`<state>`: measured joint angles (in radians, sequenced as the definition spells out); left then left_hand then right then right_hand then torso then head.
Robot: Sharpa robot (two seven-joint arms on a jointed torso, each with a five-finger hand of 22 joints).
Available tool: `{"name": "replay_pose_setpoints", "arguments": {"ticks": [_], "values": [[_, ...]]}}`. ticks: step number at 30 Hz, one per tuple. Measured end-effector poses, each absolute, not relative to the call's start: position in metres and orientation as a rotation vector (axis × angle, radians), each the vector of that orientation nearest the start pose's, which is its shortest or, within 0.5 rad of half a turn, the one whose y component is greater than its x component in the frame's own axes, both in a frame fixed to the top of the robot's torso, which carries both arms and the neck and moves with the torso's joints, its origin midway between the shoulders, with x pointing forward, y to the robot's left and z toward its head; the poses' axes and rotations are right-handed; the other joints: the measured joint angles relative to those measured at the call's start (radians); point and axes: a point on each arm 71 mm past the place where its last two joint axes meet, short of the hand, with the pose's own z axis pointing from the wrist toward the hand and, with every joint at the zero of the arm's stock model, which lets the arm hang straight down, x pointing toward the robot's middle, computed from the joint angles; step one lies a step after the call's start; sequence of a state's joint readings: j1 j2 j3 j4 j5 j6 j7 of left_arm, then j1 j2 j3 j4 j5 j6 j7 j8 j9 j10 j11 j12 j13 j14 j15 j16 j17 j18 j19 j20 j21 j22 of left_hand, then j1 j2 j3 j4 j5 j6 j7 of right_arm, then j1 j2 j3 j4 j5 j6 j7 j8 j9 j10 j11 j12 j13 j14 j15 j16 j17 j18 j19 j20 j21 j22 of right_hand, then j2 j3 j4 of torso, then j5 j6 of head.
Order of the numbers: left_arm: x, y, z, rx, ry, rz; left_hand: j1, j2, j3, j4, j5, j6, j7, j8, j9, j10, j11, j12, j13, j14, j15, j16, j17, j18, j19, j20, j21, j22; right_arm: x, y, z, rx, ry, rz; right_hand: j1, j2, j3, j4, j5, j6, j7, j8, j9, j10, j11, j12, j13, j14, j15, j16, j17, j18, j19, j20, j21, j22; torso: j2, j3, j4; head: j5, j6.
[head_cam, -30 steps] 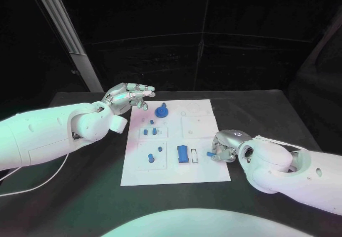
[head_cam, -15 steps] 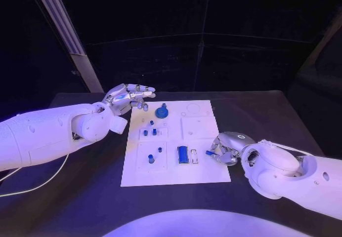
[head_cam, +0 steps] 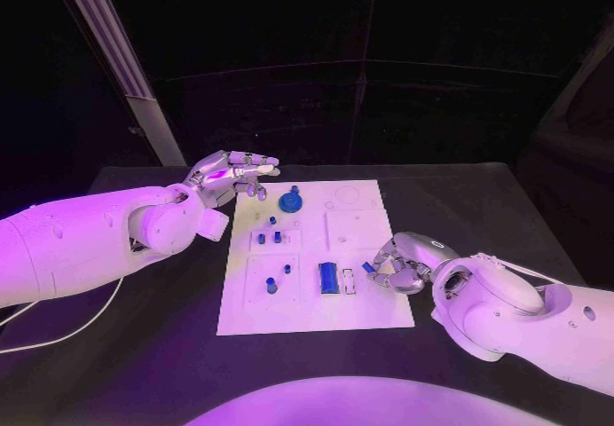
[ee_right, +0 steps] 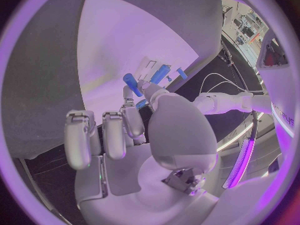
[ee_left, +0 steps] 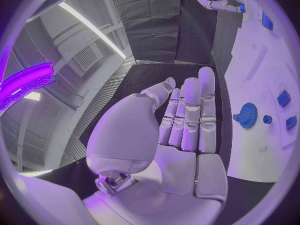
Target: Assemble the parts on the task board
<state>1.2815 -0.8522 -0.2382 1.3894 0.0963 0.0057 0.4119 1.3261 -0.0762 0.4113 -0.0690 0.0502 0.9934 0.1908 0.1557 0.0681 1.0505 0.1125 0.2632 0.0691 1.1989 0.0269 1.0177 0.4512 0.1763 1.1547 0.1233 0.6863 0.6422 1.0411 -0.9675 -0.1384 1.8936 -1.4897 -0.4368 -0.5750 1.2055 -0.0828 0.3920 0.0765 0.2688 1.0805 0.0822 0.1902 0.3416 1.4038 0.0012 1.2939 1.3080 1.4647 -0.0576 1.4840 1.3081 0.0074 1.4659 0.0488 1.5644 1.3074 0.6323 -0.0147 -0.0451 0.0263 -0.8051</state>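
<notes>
Since a second ago the right silver hand point(head_cam: 399, 266) has lifted slightly off the near right edge of the white rectangular task board point(head_cam: 371, 311) and shifted a little toward its middle, with the small blue peg point(head_cam: 368, 266) still pinched at its fingertips. In the right wrist view the peg point(ee_right: 130, 79) sticks out between thumb and a finger above the board point(ee_right: 125, 40). The left silver hand point(head_cam: 234, 172) stays hovering at the far left corner of the board, fingers apart and holding nothing. On the board lie a round blue gear point(head_cam: 290, 201), a long blue block point(head_cam: 329, 278) and several small blue pieces, all on the white surface point(head_cam: 153, 355)
</notes>
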Motion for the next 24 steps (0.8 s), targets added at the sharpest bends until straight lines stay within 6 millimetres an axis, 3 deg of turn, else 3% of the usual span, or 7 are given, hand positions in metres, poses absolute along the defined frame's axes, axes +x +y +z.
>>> {"name": "replay_pose_setpoints", "arguments": {"ticks": [5,14,24], "values": [[0.495,0.245,-0.214,-1.151,1.588,-1.651,0.000,0.000,0.000,0.000,0.000,0.000,0.000,0.000,0.000,0.000,0.000,0.000,0.000,0.000,0.000,0.000,0.000,0.000,0.000,0.000,0.000,0.000,0.370,-0.181,-0.258,0.219,1.984,0.514,-0.032,0.002,-0.042,0.027,0.084,0.015,-0.008,0.004,0.006,0.006,-0.001,0.002,0.000,0.000,-0.007,0.004,0.000,0.000,-0.001,-0.008,0.000,0.000,0.001,-0.0002,0.0004,0.001,-0.002],[0.494,0.244,-0.214,-1.149,1.591,-1.654,0.000,0.000,0.000,0.000,0.000,0.000,0.000,0.000,0.000,0.000,0.000,0.000,0.000,0.000,0.000,0.000,0.000,0.000,0.000,0.000,0.000,0.000,0.372,-0.171,-0.267,0.337,2.069,0.535,-0.078,0.011,-0.105,0.063,0.123,0.044,-0.022,0.026,0.018,0.020,-0.015,0.014,0.000,0.000,-0.014,0.009,0.000,0.000,0.003,-0.012,0.000,0.000,0.001,-0.0001,0.0010,0.003,-0.005],[0.493,0.242,-0.214,-1.148,1.594,-1.658,0.000,0.000,0.000,0.000,0.000,0.000,0.000,0.000,0.000,-0.004,0.004,0.000,0.000,-0.004,0.004,0.000,-0.001,0.000,0.000,0.000,0.000,-0.001,0.373,-0.164,-0.269,0.389,2.078,0.548,-0.078,0.011,-0.117,0.058,0.136,0.044,-0.021,0.027,0.017,0.020,-0.015,0.019,0.000,0.000,-0.014,0.009,0.000,0.000,-0.001,-0.015,0.000,0.000,0.001,0.0009,-0.0003,0.006,-0.006]]}}
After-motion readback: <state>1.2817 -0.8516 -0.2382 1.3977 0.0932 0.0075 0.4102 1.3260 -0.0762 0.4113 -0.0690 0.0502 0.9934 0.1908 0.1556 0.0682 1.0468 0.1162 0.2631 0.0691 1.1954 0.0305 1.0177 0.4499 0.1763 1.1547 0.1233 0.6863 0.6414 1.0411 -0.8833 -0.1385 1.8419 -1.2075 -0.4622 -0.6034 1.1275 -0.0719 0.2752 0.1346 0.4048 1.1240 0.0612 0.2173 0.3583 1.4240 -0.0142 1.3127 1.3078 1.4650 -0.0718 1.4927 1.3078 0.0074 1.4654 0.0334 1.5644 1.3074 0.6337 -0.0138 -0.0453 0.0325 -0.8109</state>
